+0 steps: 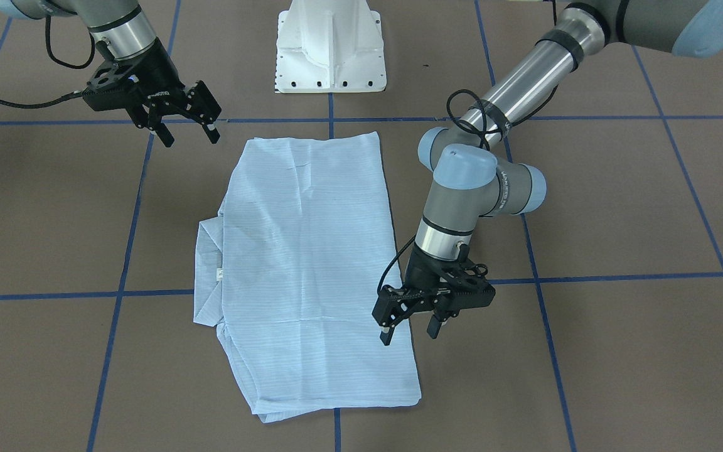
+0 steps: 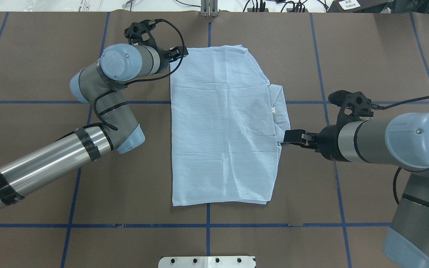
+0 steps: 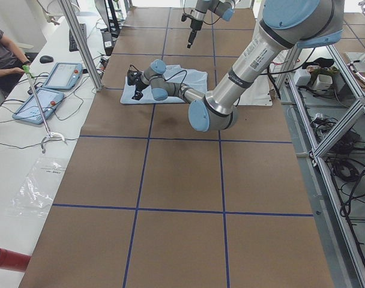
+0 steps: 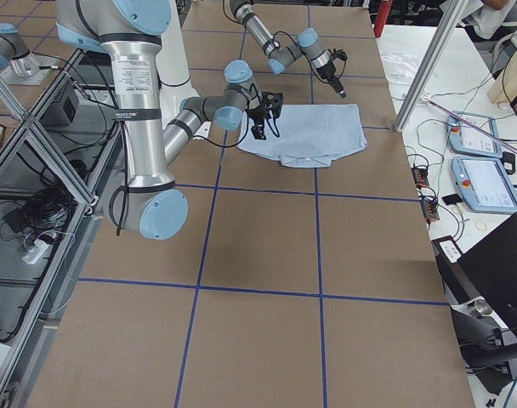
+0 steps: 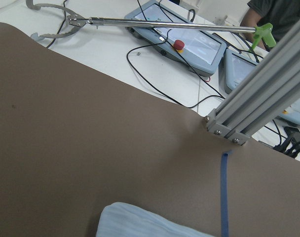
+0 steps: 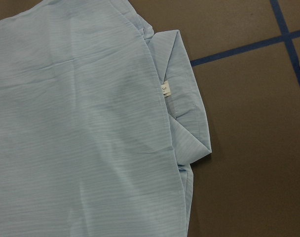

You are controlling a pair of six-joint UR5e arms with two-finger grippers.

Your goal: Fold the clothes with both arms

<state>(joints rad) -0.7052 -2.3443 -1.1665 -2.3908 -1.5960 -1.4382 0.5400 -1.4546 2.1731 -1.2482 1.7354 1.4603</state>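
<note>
You face a brown table (image 1: 619, 207) gridded with blue tape (image 1: 587, 118). At upper left, the right gripper (image 1: 189, 130) hovers, fingers spread and empty. In the centre, the folded pale blue striped shirt (image 1: 311, 263) lies flat with its collar (image 1: 208, 276) poking out left. The left gripper (image 1: 410, 331), fingers apart, hangs over the shirt's right edge.

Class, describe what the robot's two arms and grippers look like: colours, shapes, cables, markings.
The left arm and right arm are round silver and grey tubes with light blue joint caps. Black cables loop alongside; black tape rings the left one. The left gripper and right gripper are black, each with two slim fingers.
</note>
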